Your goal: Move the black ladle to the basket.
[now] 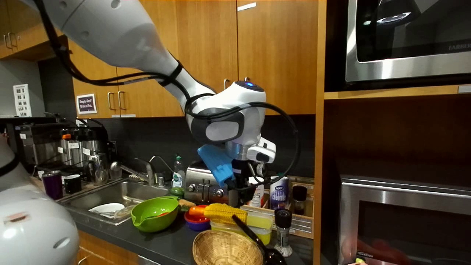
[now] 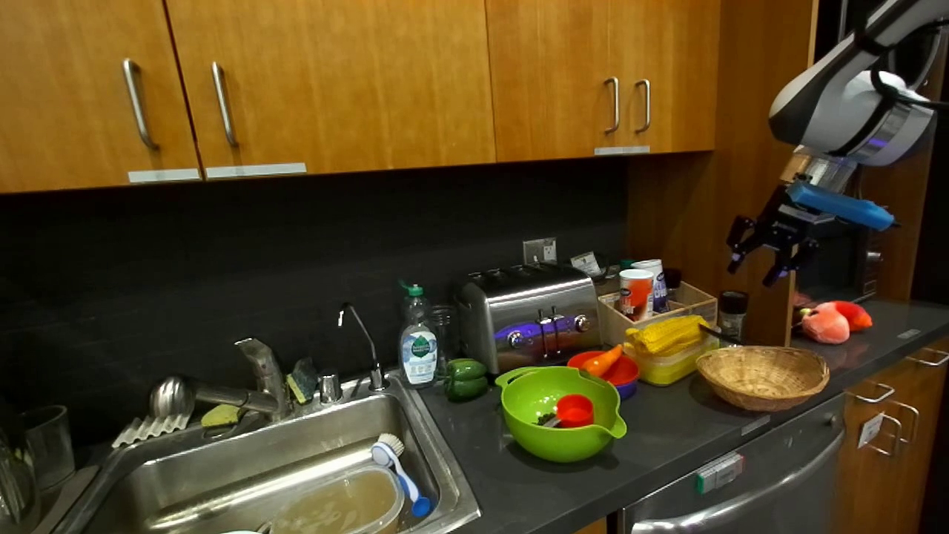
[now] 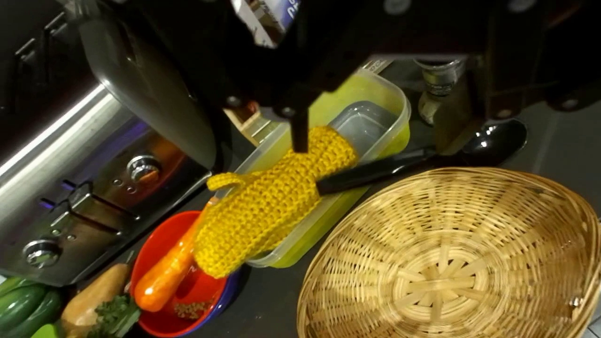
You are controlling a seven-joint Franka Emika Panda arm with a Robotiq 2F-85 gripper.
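Gripper (image 2: 752, 273) at the upper right in an exterior view, jaws spread well apart, hanging above the counter (image 2: 474, 437). Over to the wrist view: the wicker basket (image 3: 516, 211) fills the lower right, and there's the black ladle (image 3: 375, 174), lying just past its upper edge, outside it, scoop end toward the upper right, handle slanting down-left across the rim of the yellow container (image 3: 319, 225) to the yellow crocheted piece (image 3: 263, 206). Does the ladle touch the wicker? Hard to call from this angle. Lower left, an orange carrot (image 3: 169, 272) rests in the red bowl (image 3: 202, 286), the toaster (image 3: 103, 155) gleaming above them.
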